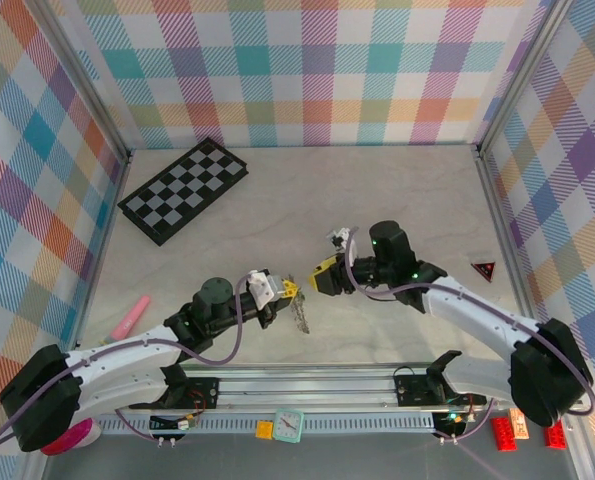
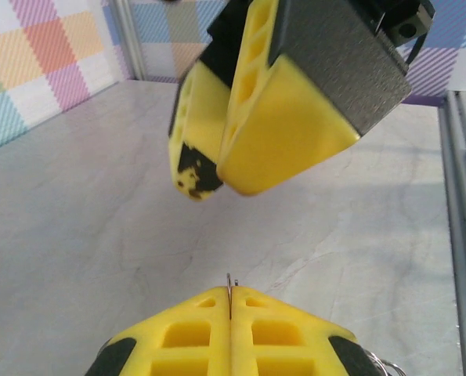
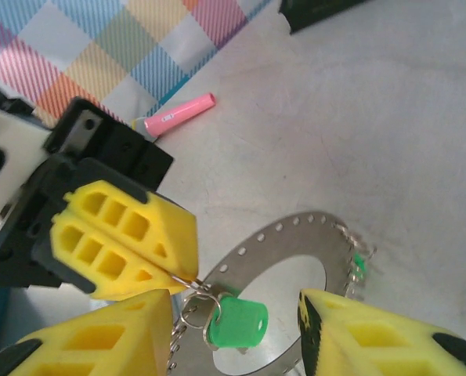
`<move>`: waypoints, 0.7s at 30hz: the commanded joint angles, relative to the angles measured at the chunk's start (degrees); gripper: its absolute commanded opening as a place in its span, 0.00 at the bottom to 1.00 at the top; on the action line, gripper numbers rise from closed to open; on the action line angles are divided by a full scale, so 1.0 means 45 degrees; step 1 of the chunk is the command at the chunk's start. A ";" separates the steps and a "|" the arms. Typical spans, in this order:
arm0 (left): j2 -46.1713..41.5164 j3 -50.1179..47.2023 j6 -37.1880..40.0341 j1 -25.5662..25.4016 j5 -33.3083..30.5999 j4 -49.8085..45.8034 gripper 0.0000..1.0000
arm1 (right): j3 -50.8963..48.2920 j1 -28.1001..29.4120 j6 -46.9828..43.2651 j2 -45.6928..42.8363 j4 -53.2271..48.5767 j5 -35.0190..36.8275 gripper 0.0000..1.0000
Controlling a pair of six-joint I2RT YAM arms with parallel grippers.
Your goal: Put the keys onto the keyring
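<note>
The keyring (image 3: pixel 295 235) is a flat grey metal ring with small holes round its rim, and it hangs on edge just above the table (image 1: pixel 299 315). My left gripper (image 1: pixel 289 290) is shut on a small wire loop at the ring's rim; its thin wire pokes out between the closed yellow fingers (image 3: pixel 123 235). One of the keys (image 3: pixel 236 323), with a green head, dangles from a small wire loop on the ring. My right gripper (image 3: pixel 233 313) stands open around that key, without touching it. A second green-tagged key (image 3: pixel 359 266) hangs at the ring's far rim. The right gripper (image 2: pixel 221 168) faces the left one closely.
A folded chessboard (image 1: pixel 184 188) lies at the back left. A pink marker (image 1: pixel 132 316) lies at the left edge of the table. A small red triangle (image 1: pixel 485 270) sits at the right. The metal rail (image 1: pixel 307 385) runs along the near edge.
</note>
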 commanded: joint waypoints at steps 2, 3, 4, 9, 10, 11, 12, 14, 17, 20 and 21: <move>0.0624 -0.0197 -0.0431 0.0134 0.1502 0.2482 0.00 | -0.0417 -0.0058 -0.4081 -0.0336 0.0637 -0.1282 0.46; 0.0816 -0.0240 -0.0505 0.0200 0.1680 0.2831 0.00 | -0.0440 -0.0058 -0.4439 -0.0429 0.0618 -0.1578 0.46; 0.1013 -0.0280 -0.0592 0.0271 0.1867 0.3251 0.00 | -0.0528 -0.0058 -0.4822 -0.0545 0.0624 -0.1777 0.45; 0.1958 -0.0403 -0.1046 0.0604 0.2708 0.5088 0.00 | -0.0685 -0.0058 -0.5995 -0.0857 0.0029 -0.1960 0.42; 0.2130 -0.0386 -0.1126 0.0629 0.2837 0.5350 0.00 | -0.0643 -0.0068 -0.6176 -0.0857 -0.0257 -0.1940 0.41; 0.2288 -0.0365 -0.1187 0.0672 0.2928 0.5519 0.00 | -0.0603 -0.0058 -0.6295 -0.0838 -0.0480 -0.1888 0.39; 0.2367 -0.0331 -0.1224 0.0683 0.2996 0.5611 0.00 | -0.0602 -0.0058 -0.6393 -0.0837 -0.0659 -0.1905 0.39; 0.2469 -0.0290 -0.1249 0.0715 0.3104 0.5657 0.00 | -0.0616 -0.0058 -0.6526 -0.0818 -0.0897 -0.1846 0.37; 0.2422 -0.0247 -0.1269 0.0737 0.3168 0.5556 0.00 | -0.0724 -0.0063 -0.6499 -0.0762 -0.0911 -0.1455 0.33; 0.2272 -0.0247 -0.1284 0.0735 0.3169 0.5341 0.00 | -0.0722 -0.0058 -0.6379 -0.0703 -0.0776 -0.1544 0.29; 0.2236 -0.0230 -0.1283 0.0738 0.3188 0.5273 0.00 | -0.0699 -0.0058 -0.6339 -0.0667 -0.0731 -0.1605 0.28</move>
